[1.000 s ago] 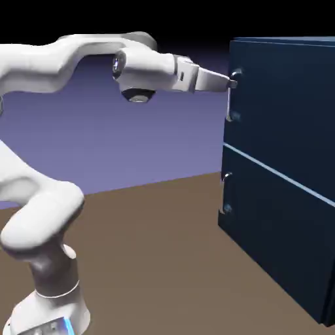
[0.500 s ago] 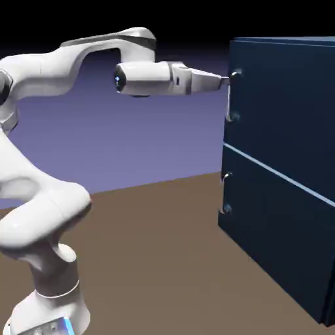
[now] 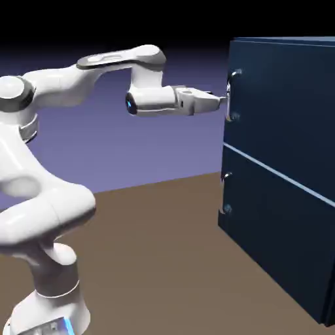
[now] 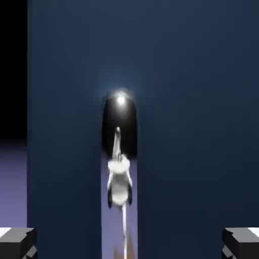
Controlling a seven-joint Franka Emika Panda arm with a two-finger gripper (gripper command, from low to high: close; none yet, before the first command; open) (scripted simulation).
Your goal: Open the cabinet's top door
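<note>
Approach to the top door (image 3: 281,91) handle
My gripper (image 3: 221,100), jaws wide and empty, points level at the vertical bar handle (image 3: 229,95) just ahead, centred between the fingers (image 4: 17,242)

A plain backdrop (image 3: 131,150) stood behind the scene, blue-violet in its lower part and fading to black toward the top. Under it lay a flat brown table (image 3: 163,262) with a smooth surface. The light was soft and even, and no window or wall detail was visible.
</note>
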